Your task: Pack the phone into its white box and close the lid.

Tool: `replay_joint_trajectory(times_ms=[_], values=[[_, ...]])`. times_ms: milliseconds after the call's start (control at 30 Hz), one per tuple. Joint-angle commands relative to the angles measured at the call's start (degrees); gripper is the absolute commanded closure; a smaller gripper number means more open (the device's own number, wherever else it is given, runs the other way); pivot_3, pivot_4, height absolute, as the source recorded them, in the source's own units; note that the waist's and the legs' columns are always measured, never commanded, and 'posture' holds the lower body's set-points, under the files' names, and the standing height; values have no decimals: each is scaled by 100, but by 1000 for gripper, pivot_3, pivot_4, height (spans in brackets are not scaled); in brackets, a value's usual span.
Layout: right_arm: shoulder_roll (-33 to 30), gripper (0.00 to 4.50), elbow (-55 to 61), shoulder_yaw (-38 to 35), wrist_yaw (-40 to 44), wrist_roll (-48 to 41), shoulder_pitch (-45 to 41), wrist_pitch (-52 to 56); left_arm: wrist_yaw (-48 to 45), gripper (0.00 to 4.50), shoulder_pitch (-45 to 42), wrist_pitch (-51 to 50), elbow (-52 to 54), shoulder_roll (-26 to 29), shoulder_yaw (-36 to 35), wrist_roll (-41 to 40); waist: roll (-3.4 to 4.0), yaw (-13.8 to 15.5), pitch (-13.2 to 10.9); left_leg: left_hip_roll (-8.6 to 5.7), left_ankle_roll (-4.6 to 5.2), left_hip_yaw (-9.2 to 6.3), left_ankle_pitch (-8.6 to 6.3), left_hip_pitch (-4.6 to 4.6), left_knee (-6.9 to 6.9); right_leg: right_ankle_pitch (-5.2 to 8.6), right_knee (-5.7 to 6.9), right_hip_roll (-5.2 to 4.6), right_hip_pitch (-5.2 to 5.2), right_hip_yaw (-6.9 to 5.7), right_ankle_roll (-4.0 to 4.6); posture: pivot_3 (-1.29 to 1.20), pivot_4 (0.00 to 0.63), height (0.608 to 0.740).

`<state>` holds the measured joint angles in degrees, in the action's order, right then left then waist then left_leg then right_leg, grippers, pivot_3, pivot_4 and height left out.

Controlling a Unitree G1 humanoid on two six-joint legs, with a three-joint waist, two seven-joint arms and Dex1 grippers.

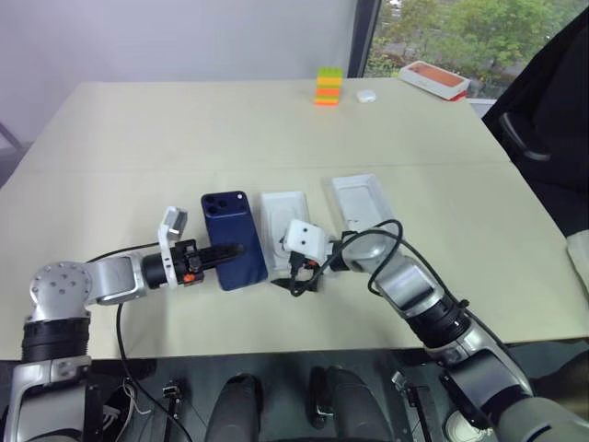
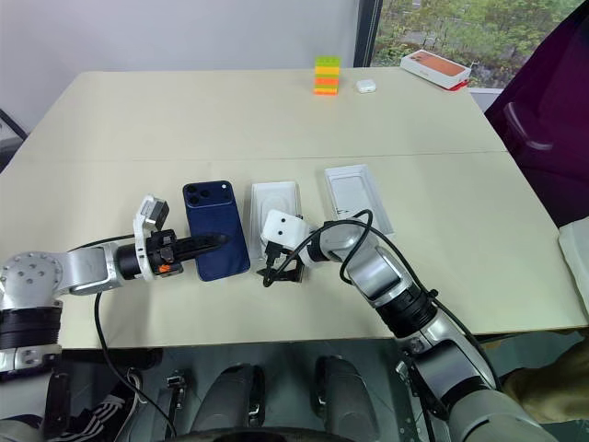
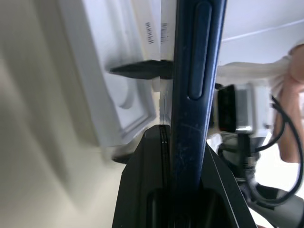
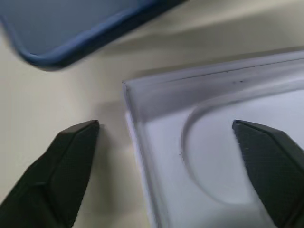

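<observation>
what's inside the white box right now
Inside the white box lies a white moulded insert with a rounded recess; nothing else shows. The right gripper, open, straddles its near corner and hides part. The phone is outside, gripped by the left gripper.

Soft, even daylight over the scene, bright at the window (image 1: 433,37) far beyond both hands.

Pale tabletop (image 1: 184,120) lit flat, without glare; faint, short shadows under the arms and beside the phone (image 1: 232,239). Left wrist view blurred and smeared, the phone edge (image 3: 194,95) close to the lens, washed-out white around it. Right wrist view out of focus close in, with a soft grey shadow along the white box (image 4: 213,156) wall between the wide-set fingers (image 4: 61,166).
</observation>
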<state>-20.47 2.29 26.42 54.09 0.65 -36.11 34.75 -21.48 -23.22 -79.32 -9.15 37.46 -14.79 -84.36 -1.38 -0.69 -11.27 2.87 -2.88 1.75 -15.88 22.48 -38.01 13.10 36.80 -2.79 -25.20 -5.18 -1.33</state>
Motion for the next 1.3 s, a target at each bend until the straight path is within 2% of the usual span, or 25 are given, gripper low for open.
replay_joint_trajectory(times_ms=[33, 300, 367, 433, 500, 600, 1067, 1300], values=[[67, 39, 500, -612, 77, -598, -162, 343, -304, 4500, -288, -75, -42, 3, -118, -22, 0, 3, 0, 0, 0, 0, 0, 0, 0, 0, 4, 0, -2, 0, 0, 0, 150, 740], [-541, 39, 816, -1252, 492, -1320, -18, 360, -332, 4500, -692, -138, -270, -203, -159, 118, -1, 5, 0, -1, 0, 3, 0, -1, -5, 2, 12, 0, -2, 3, -2, 0, 150, 740], [-870, 39, 774, -1447, 712, -1466, 61, 271, -305, 4500, -776, -161, -349, -368, -2, 318, -1, 16, 0, -1, 0, 6, 0, 0, -5, 2, 11, 0, -2, 3, -4, 0, 150, 740], [-1117, 39, 653, -1601, 851, -1569, 67, 153, -146, 4500, -957, -81, -447, -555, 353, 860, -1, 23, 0, -4, 0, 17, 0, 1, -5, 4, 11, -2, -2, 3, -6, 0, 150, 740], [-1277, 39, 525, -1668, 922, -1575, 51, -52, -129, 4500, -1161, 22, -590, -771, 366, 1063, -2, 26, 0, -7, 1, 24, 0, 0, -7, 4, 12, -3, -1, 1, -7, 0, 150, 740], [-1316, 39, 323, -1788, 904, -1637, -5, -149, -258, 4500, -1550, -33, -943, -935, 162, 1141, -14, -11, -7, -5, 1, 26, 0, 0, -10, 8, 15, 1, -3, 2, -15, 0, 150, 740], [-1235, 39, 424, -1693, 548, -1615, 163, -243, -1570, 4500, -2360, 412, -2014, -1157, 716, 2787, -15, 30, -9, -2, 0, 33, 1, 1, -8, 2, 22, 1, -11, 4, -5, 0, 150, 740], [-1226, 39, 471, -1656, 445, -1618, 193, -239, -2025, 4500, -2479, 446, -1910, -1262, 1018, 3340, -15, -3, -9, -2, 0, 37, 0, 1, -8, 3, 21, 1, -11, 8, -7, 0, 150, 740]])
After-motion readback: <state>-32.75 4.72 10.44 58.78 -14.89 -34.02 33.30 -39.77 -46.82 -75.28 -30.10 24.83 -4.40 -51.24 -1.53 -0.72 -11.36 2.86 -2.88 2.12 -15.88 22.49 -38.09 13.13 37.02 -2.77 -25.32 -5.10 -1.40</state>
